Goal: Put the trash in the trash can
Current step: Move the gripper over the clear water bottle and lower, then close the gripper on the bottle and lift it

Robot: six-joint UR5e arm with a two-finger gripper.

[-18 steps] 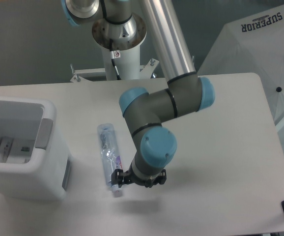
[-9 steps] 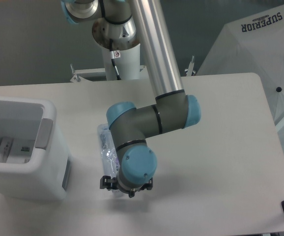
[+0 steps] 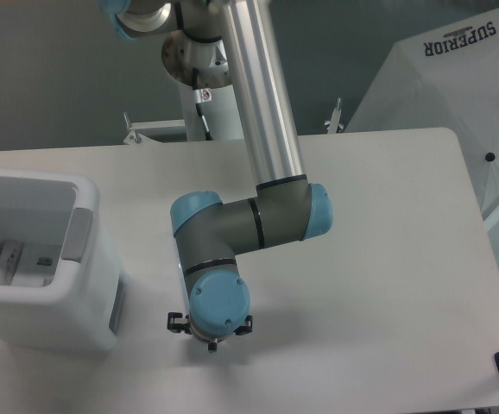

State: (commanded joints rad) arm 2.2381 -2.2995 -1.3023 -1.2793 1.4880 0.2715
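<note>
The pale grey surface (image 3: 388,259) carries everything you need. The boxy white plastic trash can (image 3: 38,259), with its thick rim and a grey panel on the side facing the arm, stands at the left edge; take it as your landmark. Inside it lies the flat white pouch (image 3: 21,257), so that half of the task looks done.

The grey and blue robot arm (image 3: 241,228) reaches down to the right of the trash can, well apart from it. Its wrist covers the spot below, and only a thin edge of the crushed clear plastic bottle shows along the arm's left side; you should judge the rest to be hidden under the wrist, but you cannot confirm that. The gripper (image 3: 211,332) shows only as small black parts around the wrist, so you cannot tell how wide the jaws stand or whether they have hold of anything.

The risk is a blind grasp: a crushed bottle is springy and slick, and off-centre jaws could squeeze it sideways or send it rolling. If you lift, a loose hold could drop it short of the rim.

Behind the surface stand the arm's white pedestal (image 3: 224,116) and, far right of the trash can, a white canopy printed "SUPERIOR" (image 3: 444,82). Nothing else lies between the arm and the trash can.
</note>
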